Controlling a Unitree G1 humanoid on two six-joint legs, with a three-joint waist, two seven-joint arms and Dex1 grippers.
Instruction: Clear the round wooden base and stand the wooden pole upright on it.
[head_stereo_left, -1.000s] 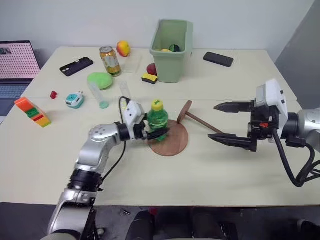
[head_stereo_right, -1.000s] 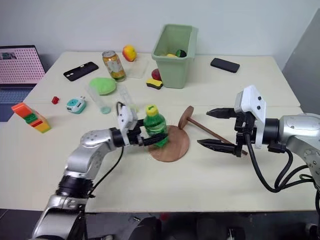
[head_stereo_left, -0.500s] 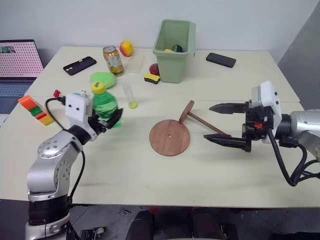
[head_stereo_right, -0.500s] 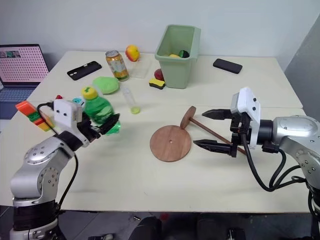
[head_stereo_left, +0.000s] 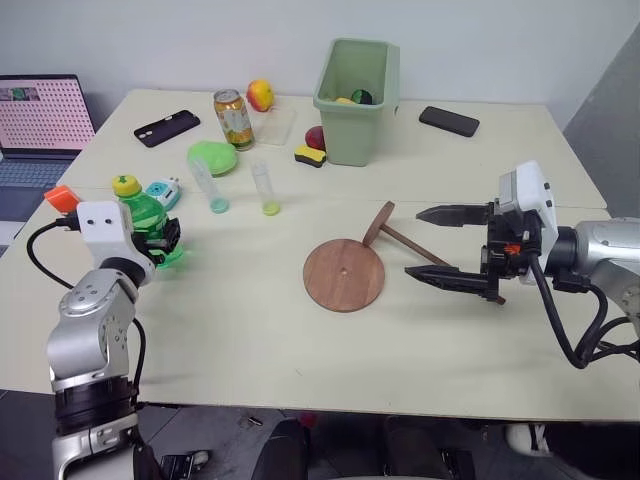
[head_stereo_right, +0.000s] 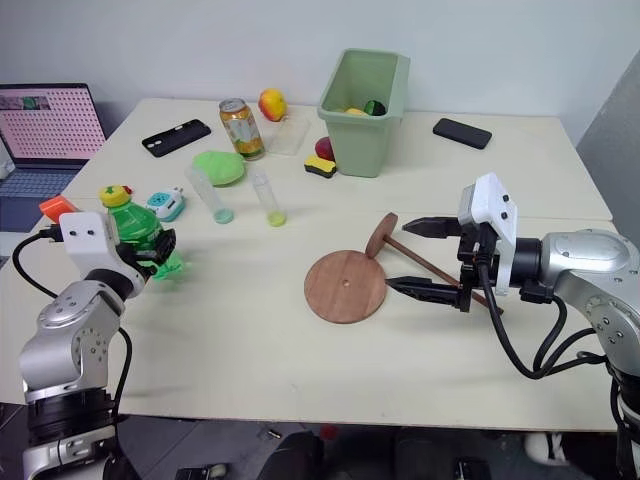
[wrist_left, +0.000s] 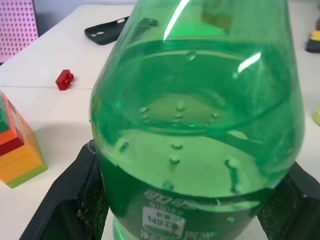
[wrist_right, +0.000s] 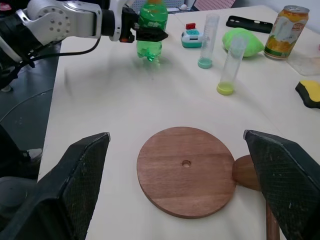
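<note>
From the head cameras you see the round wooden base (head_stereo_left: 343, 275) lying flat and bare on the table (head_stereo_left: 300, 340), its small centre hole showing, and the wooden pole (head_stereo_left: 405, 240) lying on its side just beside the base's far right edge, disc end nearest the base. Your left gripper (head_stereo_left: 165, 243) is out at the table's left side, clamped on the green bottle (head_stereo_left: 143, 222) with its yellow cap up; no writing can be read on it from here. Your right gripper (head_stereo_left: 440, 245) hovers with its fingers spread wide and empty, over the rod of the pole. In the left wrist view the green bottle (wrist_left: 200, 110) sits between the two black fingers (wrist_left: 60, 200), and a small white label near its lower end reads "149" followed by characters too small to make out. In the right wrist view the round wooden base (wrist_right: 186, 170) lies between the wide-apart fingers (wrist_right: 75, 175), and the can (wrist_right: 282, 31) beyond shows print you cannot read.
</note>
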